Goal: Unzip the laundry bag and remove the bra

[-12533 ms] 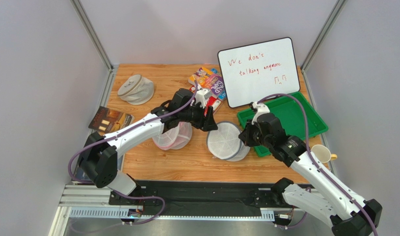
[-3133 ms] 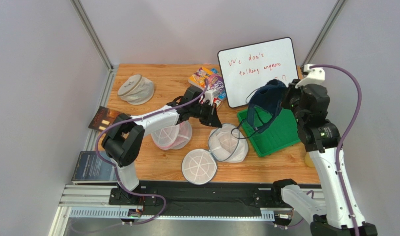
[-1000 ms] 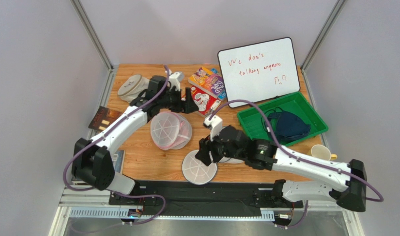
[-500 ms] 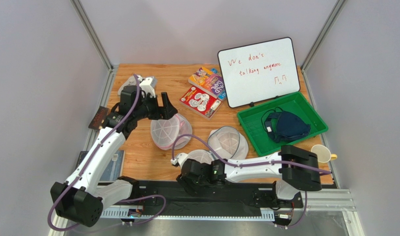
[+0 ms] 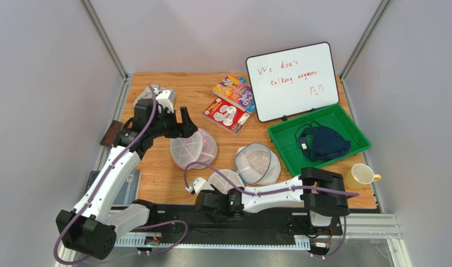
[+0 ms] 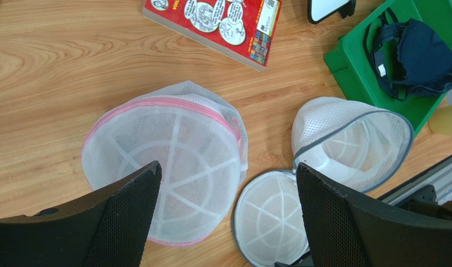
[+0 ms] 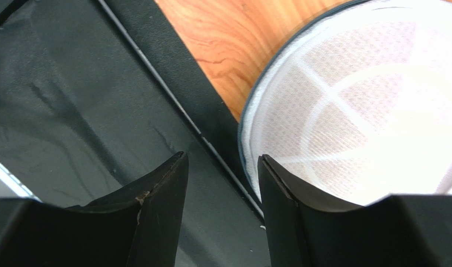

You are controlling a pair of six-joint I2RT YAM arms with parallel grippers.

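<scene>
Arms pulled back since earlier. L gripper [image 6: 228,167] wide open, R gripper [image 7: 221,161] part-open, empty. Risk: R gripper, low by the lid, drags bag [image 5: 259,162] off table [image 5: 172,89].

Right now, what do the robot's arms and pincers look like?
Both arms are white tubes with chunky black joints: the left arm and the right arm. A purple cable loops along each. The left pincer and right pincer each have two black fingers; the left ones look bumpy like mesh.

Wood table [image 5: 195,83] w/ laundry bag [image 5: 259,163], pink bag [image 5: 193,149], green tray [image 5: 350,125], mug [image 5: 359,175].
</scene>
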